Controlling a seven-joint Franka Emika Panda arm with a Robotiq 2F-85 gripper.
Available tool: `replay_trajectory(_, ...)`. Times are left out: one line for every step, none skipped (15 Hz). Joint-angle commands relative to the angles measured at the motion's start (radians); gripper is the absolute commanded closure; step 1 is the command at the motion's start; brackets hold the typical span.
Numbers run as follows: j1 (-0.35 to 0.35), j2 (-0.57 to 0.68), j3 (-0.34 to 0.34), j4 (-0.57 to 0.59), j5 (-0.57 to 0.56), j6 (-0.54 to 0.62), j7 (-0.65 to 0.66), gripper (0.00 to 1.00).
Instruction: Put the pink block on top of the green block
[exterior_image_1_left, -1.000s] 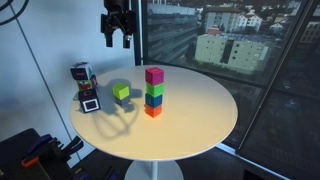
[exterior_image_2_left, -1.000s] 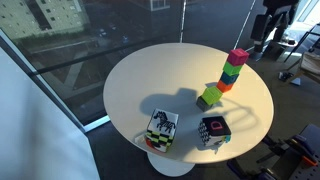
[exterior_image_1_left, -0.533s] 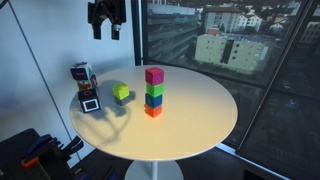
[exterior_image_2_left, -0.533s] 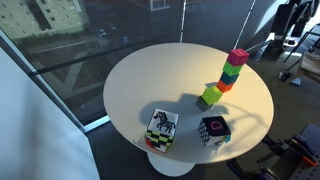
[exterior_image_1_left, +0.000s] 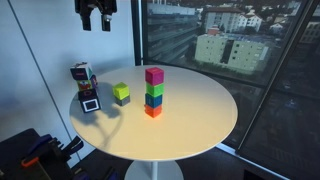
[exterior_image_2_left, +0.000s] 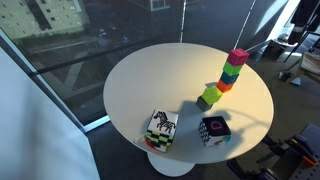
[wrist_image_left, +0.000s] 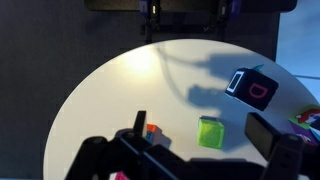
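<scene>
The pink block (exterior_image_1_left: 154, 75) sits on top of the green block (exterior_image_1_left: 154, 88). Under them are a blue block (exterior_image_1_left: 154, 100) and an orange block (exterior_image_1_left: 153, 111), making one upright stack on the round white table (exterior_image_1_left: 200, 120). The stack also shows in an exterior view, with the pink block (exterior_image_2_left: 239, 57) above the green block (exterior_image_2_left: 232, 72). My gripper (exterior_image_1_left: 95, 14) is open and empty, high above the table's far left side, well away from the stack. In the wrist view the open gripper (wrist_image_left: 198, 122) frames the table far below. The stack's orange block (wrist_image_left: 152, 130) peeks out by one finger.
A lime cube (exterior_image_1_left: 121, 93) (exterior_image_2_left: 210, 96) (wrist_image_left: 209, 132) sits on a dark grey block beside the stack. Three patterned cubes (exterior_image_1_left: 82, 73) (exterior_image_1_left: 91, 102) stand near the table's edge, and more than one shows in the wrist view (wrist_image_left: 252, 87). Glass windows stand behind the table.
My gripper has moved up and sideways away from the stack, still open. It is at the edge of the view of the second exterior camera. The blocks have not moved.
</scene>
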Motion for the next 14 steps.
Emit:
replay_trajectory(0.004, -0.079, -0.01, -0.052, 0.033, 0.036, -0.024, 0.0)
replay_trajectory(0.004, -0.093, -0.01, -0.065, 0.035, 0.053, -0.024, 0.0)
replay_trajectory(0.004, -0.106, -0.01, -0.076, 0.037, 0.068, -0.023, 0.0)
replay_trajectory(0.004, -0.118, -0.01, -0.085, 0.039, 0.083, -0.022, 0.0)
replay_trajectory(0.004, -0.128, -0.01, -0.095, 0.041, 0.099, -0.022, 0.0)
replay_trajectory(0.004, -0.137, -0.011, -0.104, 0.042, 0.114, -0.022, 0.0)
replay_trajectory(0.004, -0.146, -0.011, -0.114, 0.043, 0.127, -0.023, 0.0)
replay_trajectory(0.005, -0.152, -0.011, -0.121, 0.043, 0.137, -0.023, 0.0)
replay_trajectory(0.005, -0.157, -0.011, -0.126, 0.045, 0.144, -0.022, 0.0)
replay_trajectory(0.005, -0.16, -0.011, -0.132, 0.045, 0.151, -0.023, 0.0)
replay_trajectory(-0.002, -0.128, 0.001, -0.103, 0.025, 0.125, -0.002, 0.0)
replay_trajectory(-0.002, -0.13, 0.001, -0.106, 0.026, 0.127, -0.002, 0.0)
replay_trajectory(-0.002, -0.129, 0.001, -0.107, 0.026, 0.127, -0.002, 0.0)
replay_trajectory(-0.002, -0.128, 0.001, -0.107, 0.026, 0.127, -0.002, 0.0)
